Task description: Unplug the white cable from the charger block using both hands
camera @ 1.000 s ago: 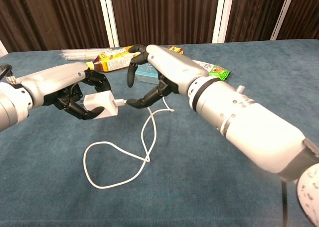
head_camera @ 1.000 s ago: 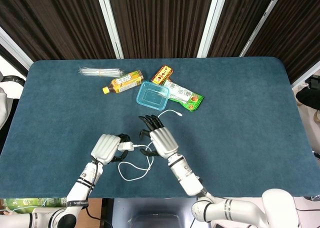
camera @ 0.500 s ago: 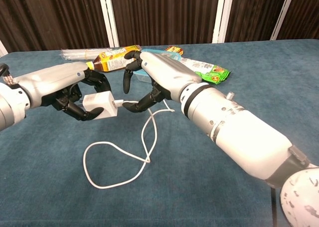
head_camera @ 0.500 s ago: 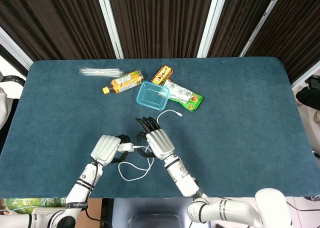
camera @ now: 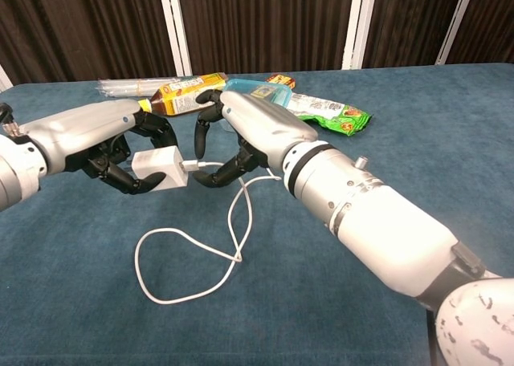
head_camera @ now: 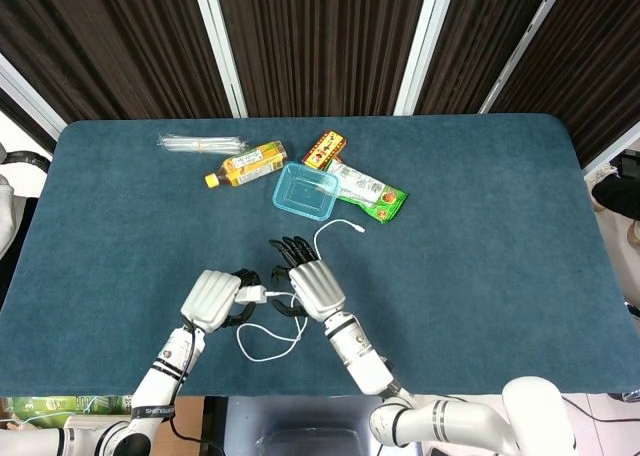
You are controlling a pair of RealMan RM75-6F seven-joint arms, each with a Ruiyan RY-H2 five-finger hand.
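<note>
A white charger block (camera: 157, 169) is gripped in my left hand (camera: 108, 143), held a little above the blue table; in the head view the block (head_camera: 251, 294) pokes out of that hand (head_camera: 211, 298) to the right. The white cable (camera: 186, 263) is plugged into the block's right end and trails down in loops on the cloth (head_camera: 268, 344), its free end (head_camera: 356, 227) lying near the blue tub. My right hand (camera: 245, 132) sits right beside the block, thumb and fingers held open on either side of the cable at its plug (camera: 202, 167); from above the plug shows between the two hands.
At the back of the table lie a clear blue tub (head_camera: 305, 190), a tea bottle (head_camera: 245, 164), a green snack packet (head_camera: 368, 191), a small red-yellow box (head_camera: 324, 148) and a clear plastic wrapper (head_camera: 198, 143).
My right hand has slid left towards the block, and its fingers are still apart, now on either side of the plug. The left hand and block have stayed put.
</note>
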